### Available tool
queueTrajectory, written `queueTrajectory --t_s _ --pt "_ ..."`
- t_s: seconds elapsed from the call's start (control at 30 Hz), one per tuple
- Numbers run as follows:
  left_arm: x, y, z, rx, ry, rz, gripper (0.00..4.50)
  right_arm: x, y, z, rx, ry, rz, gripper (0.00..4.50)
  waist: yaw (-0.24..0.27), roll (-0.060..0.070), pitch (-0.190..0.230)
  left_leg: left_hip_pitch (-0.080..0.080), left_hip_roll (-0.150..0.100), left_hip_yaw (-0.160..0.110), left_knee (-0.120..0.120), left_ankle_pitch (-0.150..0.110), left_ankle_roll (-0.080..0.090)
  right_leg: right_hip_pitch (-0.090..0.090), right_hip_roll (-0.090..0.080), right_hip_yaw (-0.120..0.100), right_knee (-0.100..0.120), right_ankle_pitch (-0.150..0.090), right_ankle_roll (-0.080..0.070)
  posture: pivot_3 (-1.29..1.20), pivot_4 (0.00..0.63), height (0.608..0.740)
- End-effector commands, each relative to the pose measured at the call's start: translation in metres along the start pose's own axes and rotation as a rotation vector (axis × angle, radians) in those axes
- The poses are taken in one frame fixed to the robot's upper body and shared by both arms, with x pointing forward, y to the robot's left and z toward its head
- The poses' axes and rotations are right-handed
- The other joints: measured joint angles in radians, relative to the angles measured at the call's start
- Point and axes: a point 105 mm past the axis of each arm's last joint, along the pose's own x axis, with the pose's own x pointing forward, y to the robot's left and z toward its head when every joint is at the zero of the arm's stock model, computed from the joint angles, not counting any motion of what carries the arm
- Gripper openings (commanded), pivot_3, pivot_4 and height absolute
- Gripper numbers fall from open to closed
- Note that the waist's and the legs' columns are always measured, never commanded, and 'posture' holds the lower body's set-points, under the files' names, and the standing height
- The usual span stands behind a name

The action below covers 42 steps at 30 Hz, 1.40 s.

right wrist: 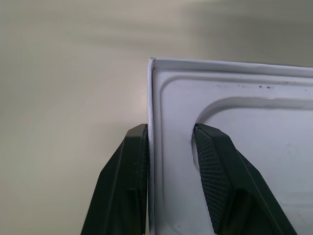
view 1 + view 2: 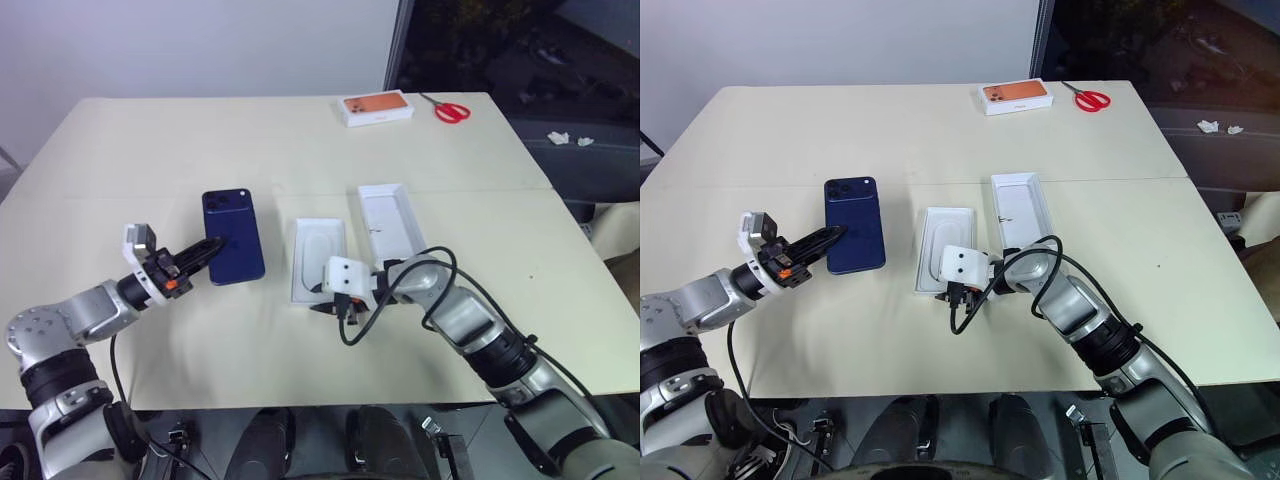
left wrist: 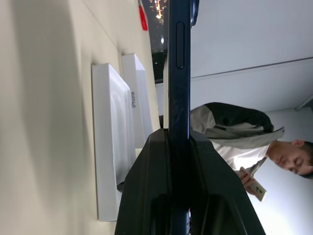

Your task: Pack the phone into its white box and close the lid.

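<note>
The dark blue phone lies camera side up left of centre, its left long edge between the fingers of my left gripper, which is shut on it; the left wrist view shows its edge clamped. The white box lies right of the phone with a white insert tray with an oval recess in it, hiding its floor. My right gripper is open at the box's near corner: one finger touches the outside of the wall and the other sits inside the recess. The lid lies open side up beside the box.
An orange-topped white box and red scissors lie at the table's far edge. A black cable loops from my right wrist over the table. A person shows beyond the table in the left wrist view.
</note>
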Motion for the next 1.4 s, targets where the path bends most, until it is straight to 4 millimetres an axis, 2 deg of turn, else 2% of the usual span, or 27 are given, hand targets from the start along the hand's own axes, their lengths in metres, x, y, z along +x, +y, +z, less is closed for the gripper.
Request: queueTrajectory --t_s 0.03,0.27,0.4,0.6,0.8,0.93,1.07,1.17,1.33,1.4 --pt "0.000 -0.016 0.004 0.045 -0.013 -0.063 0.41 0.000 0.001 -0.005 0.008 0.013 0.011 1.51 0.000 0.000 0.000 0.000 0.000 0.000 0.000 0.000 0.000 0.000 0.000 0.000 0.000 0.000 0.000 0.00 0.150 0.740" --pt "0.002 -0.015 0.003 0.045 -0.014 -0.056 0.41 -0.002 0.008 -0.007 -0.008 0.007 0.051 1.51 0.001 0.000 0.000 0.000 0.000 0.000 0.000 0.000 0.000 0.000 0.000 0.000 0.000 0.000 0.000 0.00 0.150 0.740" --pt "0.003 -0.015 0.002 0.045 -0.014 -0.059 0.41 -0.001 0.008 -0.009 -0.016 0.019 0.050 0.41 -0.001 -0.001 0.000 0.000 0.000 0.000 0.000 0.000 0.000 0.000 0.000 0.000 0.000 0.000 0.000 0.00 0.150 0.740" --pt "0.004 -0.016 0.000 0.041 -0.008 -0.062 0.41 -0.003 0.007 -0.002 -0.016 -0.016 0.047 0.41 -0.002 -0.001 0.000 0.000 0.000 0.000 0.000 0.000 0.000 0.000 0.000 0.000 0.000 0.000 0.000 0.00 0.150 0.740" --pt "0.003 -0.015 0.000 0.039 -0.009 -0.057 0.41 -0.006 0.021 0.007 0.003 -0.076 0.103 0.41 0.000 -0.001 0.000 0.000 0.000 0.000 0.000 0.000 0.000 0.000 0.000 0.000 0.000 0.000 0.000 0.00 0.150 0.740" --pt "0.003 -0.015 0.000 0.038 -0.007 -0.061 0.41 -0.001 0.025 0.028 0.069 -0.146 0.099 0.41 -0.003 -0.001 0.000 0.000 0.000 0.000 0.000 0.000 0.000 0.000 0.000 0.000 0.000 0.000 0.000 0.00 0.150 0.740" --pt "0.003 -0.015 -0.002 0.036 -0.003 -0.063 0.41 0.006 0.026 0.031 0.108 -0.145 0.086 0.41 -0.003 -0.001 0.000 0.000 0.001 0.000 0.000 0.000 0.000 0.000 0.000 0.000 0.000 0.000 0.000 0.00 0.150 0.740" --pt "0.005 -0.016 -0.002 0.035 0.004 -0.062 0.41 0.008 0.025 0.032 0.146 -0.152 0.085 1.61 0.000 -0.001 0.000 0.000 0.000 0.000 0.000 0.000 0.000 0.000 0.000 0.000 0.000 0.000 0.000 0.00 0.150 0.740" --pt "0.006 -0.015 -0.004 0.034 0.018 -0.059 0.41 0.008 0.021 0.040 0.149 -0.182 0.074 4.09 0.000 -0.001 0.000 0.000 0.000 0.000 0.000 0.000 0.000 0.000 0.000 0.000 0.000 0.000 0.000 0.00 0.150 0.740" --pt "0.005 -0.014 -0.006 0.031 0.026 -0.055 0.41 0.003 0.014 0.047 0.168 -0.225 0.059 4.09 0.000 -0.001 0.000 0.000 0.000 0.000 0.000 0.000 0.000 0.000 0.000 0.000 0.000 0.000 0.000 0.00 0.150 0.740"
